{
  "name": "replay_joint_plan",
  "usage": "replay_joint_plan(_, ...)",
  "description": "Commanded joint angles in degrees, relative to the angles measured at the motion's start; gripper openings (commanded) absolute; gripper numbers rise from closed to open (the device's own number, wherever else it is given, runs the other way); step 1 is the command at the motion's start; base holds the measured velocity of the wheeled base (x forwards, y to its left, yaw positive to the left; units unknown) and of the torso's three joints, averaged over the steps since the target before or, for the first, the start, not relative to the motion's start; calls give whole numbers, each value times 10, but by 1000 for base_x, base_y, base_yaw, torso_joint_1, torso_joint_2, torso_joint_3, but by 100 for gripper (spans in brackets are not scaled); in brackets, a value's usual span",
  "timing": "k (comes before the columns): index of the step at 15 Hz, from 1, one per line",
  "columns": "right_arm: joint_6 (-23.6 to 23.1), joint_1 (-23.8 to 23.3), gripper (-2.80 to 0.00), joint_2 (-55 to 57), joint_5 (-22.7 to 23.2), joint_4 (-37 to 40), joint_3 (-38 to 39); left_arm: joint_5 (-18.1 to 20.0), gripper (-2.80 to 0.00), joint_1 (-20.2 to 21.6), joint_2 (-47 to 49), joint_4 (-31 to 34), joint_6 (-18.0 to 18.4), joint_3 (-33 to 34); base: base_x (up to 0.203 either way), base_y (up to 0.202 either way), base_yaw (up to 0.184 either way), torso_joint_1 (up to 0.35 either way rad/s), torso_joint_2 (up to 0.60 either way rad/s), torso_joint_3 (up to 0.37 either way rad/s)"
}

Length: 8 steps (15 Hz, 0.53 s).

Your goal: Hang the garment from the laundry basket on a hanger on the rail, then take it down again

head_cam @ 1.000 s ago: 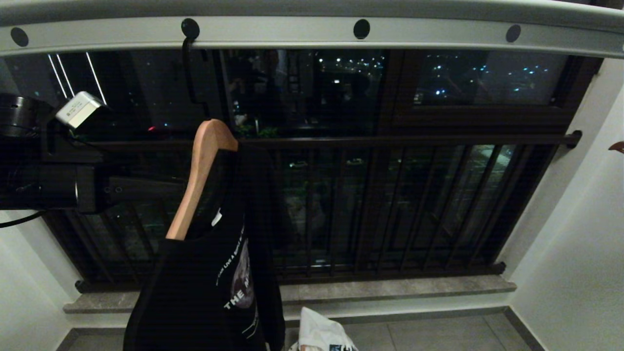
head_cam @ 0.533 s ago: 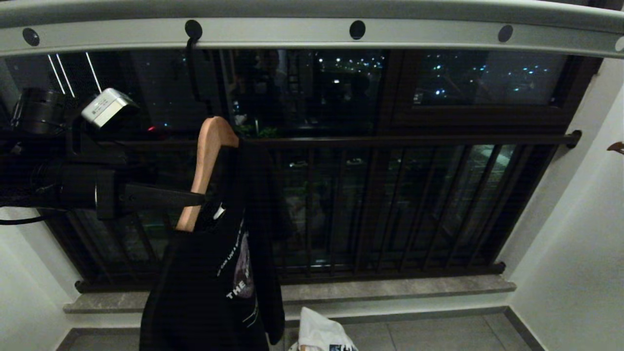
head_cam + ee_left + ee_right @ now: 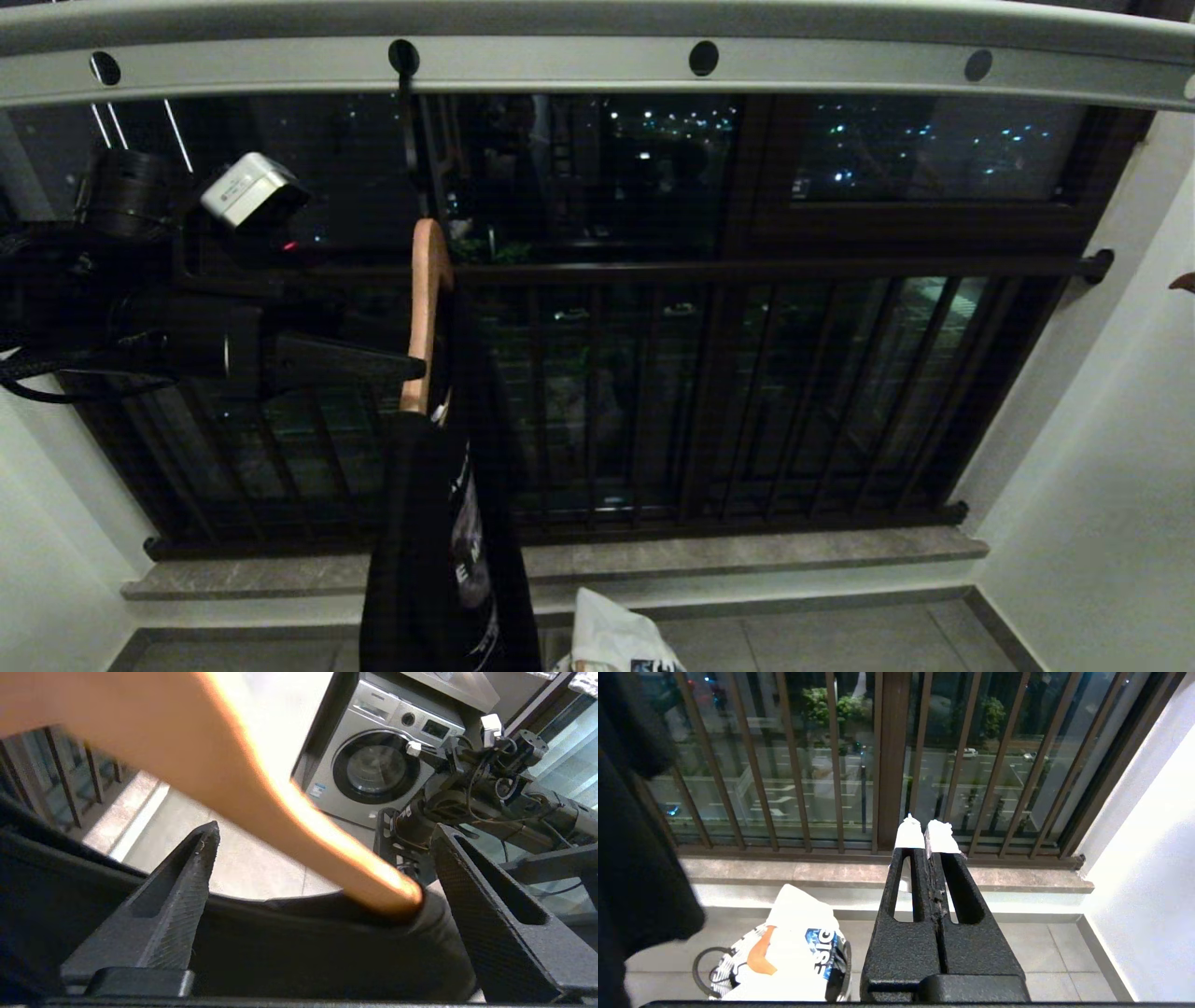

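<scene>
A wooden hanger point(image 3: 425, 308) hangs by its black hook from a hole in the pale grey rail point(image 3: 597, 65). It is seen edge-on. The black printed garment point(image 3: 439, 541) hangs from it. My left gripper point(image 3: 415, 366) reaches in from the left at the hanger's arm. In the left wrist view this gripper point(image 3: 324, 828) is open, with the hanger arm point(image 3: 261, 793) and the garment's shoulder point(image 3: 303, 952) between its fingers. My right gripper point(image 3: 927, 828) is shut on nothing, parked low before the window. The laundry basket point(image 3: 724, 975) stands on the floor with a white garment point(image 3: 794, 947) in it.
Dark brown window bars point(image 3: 747, 401) and a stone sill point(image 3: 747, 551) lie behind the rail. A white wall point(image 3: 1102, 467) closes the right side. A washing machine point(image 3: 373, 765) stands behind me. The white garment in the basket point(image 3: 616, 635) shows below the hanging one.
My left arm has swung to the right and its jaws have widened. The hanger and black garment have shifted right and turned from broadside to edge-on. The right gripper has not moved.
</scene>
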State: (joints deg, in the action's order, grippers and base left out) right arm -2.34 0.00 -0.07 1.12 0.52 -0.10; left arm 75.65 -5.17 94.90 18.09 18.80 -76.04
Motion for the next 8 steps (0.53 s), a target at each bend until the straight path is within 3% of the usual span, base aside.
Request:
replay_joint_plan(1, 0, 0, -280, 1, 0, 0, 0, 4, 0, -7, 32, 1, 1, -11, 0, 0, 0, 0, 0, 0)
replay_joint_plan(6, 0, 0, -280, 1, 0, 0, 0, -3, 0, -18, 76, 1, -2, -60, 0, 0, 0, 0, 0, 0)
replay_joint_plan(8, 0, 0, -280, 1, 0, 0, 0, -38, 0, -27, 81, 1, -3, -67, 0, 0, 0, 0, 0, 0)
